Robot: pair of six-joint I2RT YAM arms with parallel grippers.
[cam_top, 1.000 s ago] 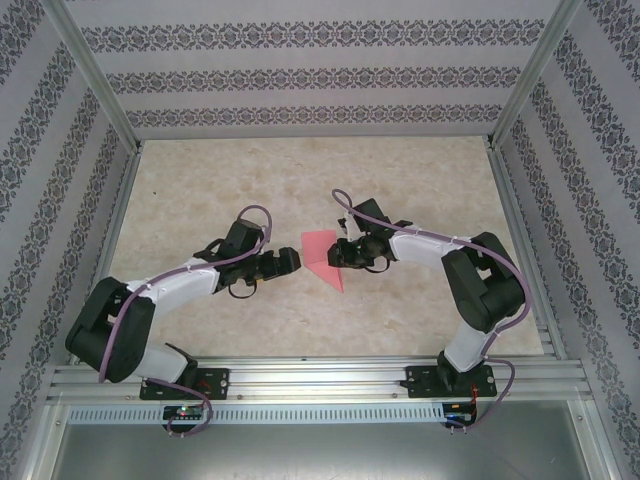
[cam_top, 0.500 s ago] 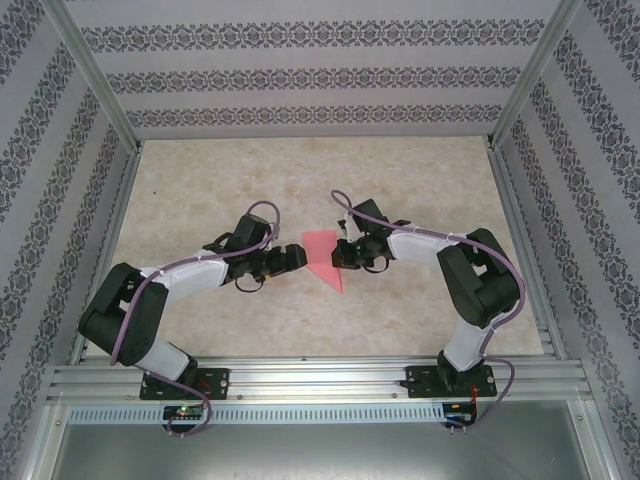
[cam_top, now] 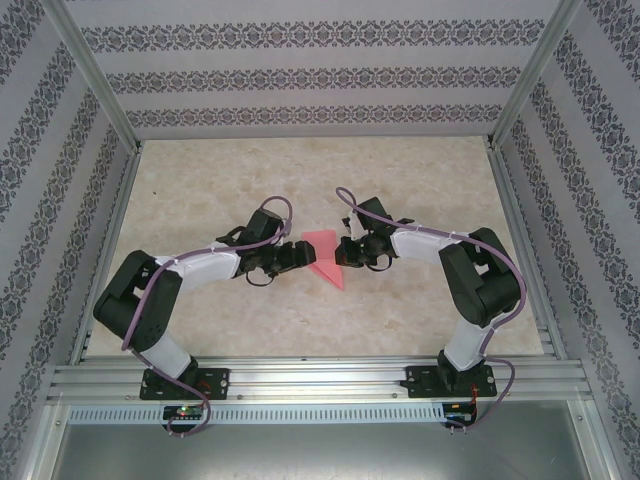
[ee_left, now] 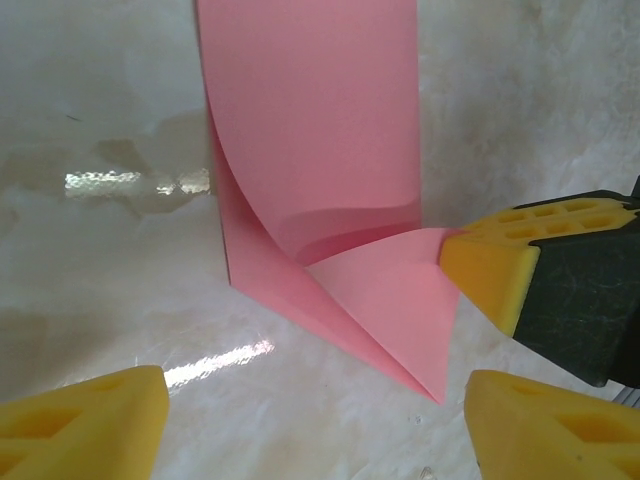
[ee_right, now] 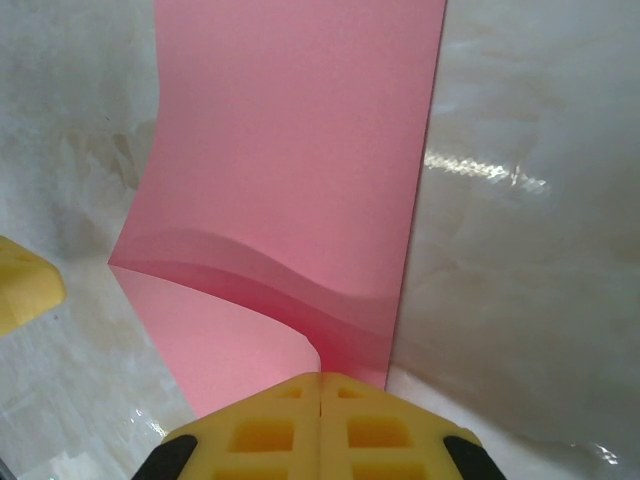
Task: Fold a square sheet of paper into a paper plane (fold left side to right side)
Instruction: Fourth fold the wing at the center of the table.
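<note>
Left hand (cam_top: 296, 255) (ee_left: 310, 430): fingers spread wide, holding nothing. The paper's pointed corner lies just ahead of the gap between them, untouched.
Right hand (cam_top: 342, 252) (ee_right: 320, 425): fingers pressed together, pinching an edge of the pink sheet of paper (cam_top: 322, 250) (ee_left: 310, 120) (ee_right: 290, 150).
Sheet: partly folded, one flap curling upward. It lies between both hands mid-bench (cam_top: 400, 180), at 3 o'clock from the left hand and 9 o'clock from the right. Its sharp point aims toward 6 o'clock.
</note>
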